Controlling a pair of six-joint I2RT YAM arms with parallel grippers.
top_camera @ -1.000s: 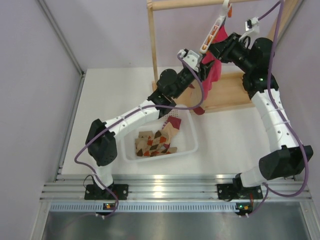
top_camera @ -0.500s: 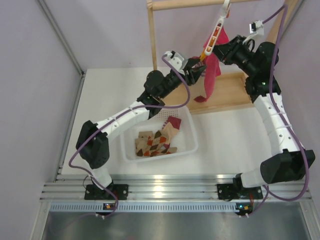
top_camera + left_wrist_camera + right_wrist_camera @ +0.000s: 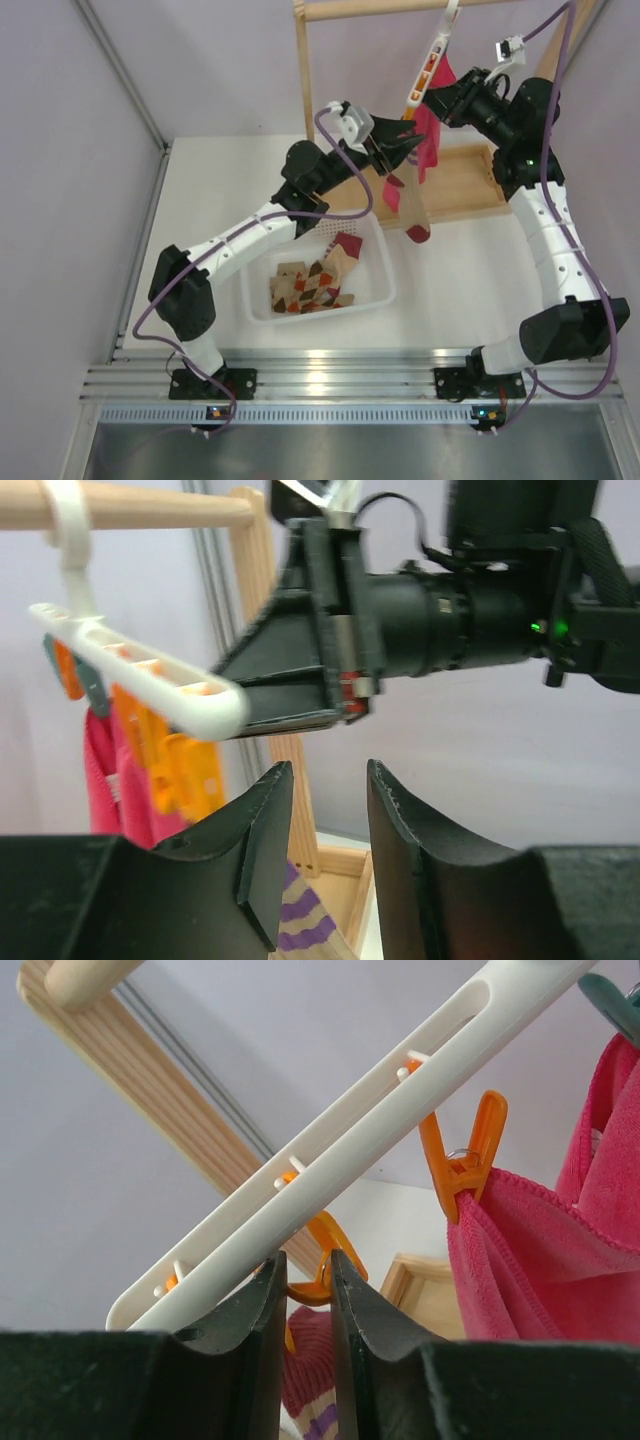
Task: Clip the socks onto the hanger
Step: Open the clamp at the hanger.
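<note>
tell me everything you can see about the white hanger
The hanger is a slim white plastic bar with long slots, tilted steeply. Its hook loops over the wooden rod. Beneath it hang orange clips; one pinches a pink cloth. The right gripper sits under its low end with a clip between its fingers; contact is unclear.

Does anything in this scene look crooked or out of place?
Yes. The white hanger hangs steeply tilted from the wooden rod instead of level, and its lower part lies beside the right gripper. A pink cloth already occupies one orange clip.
</note>
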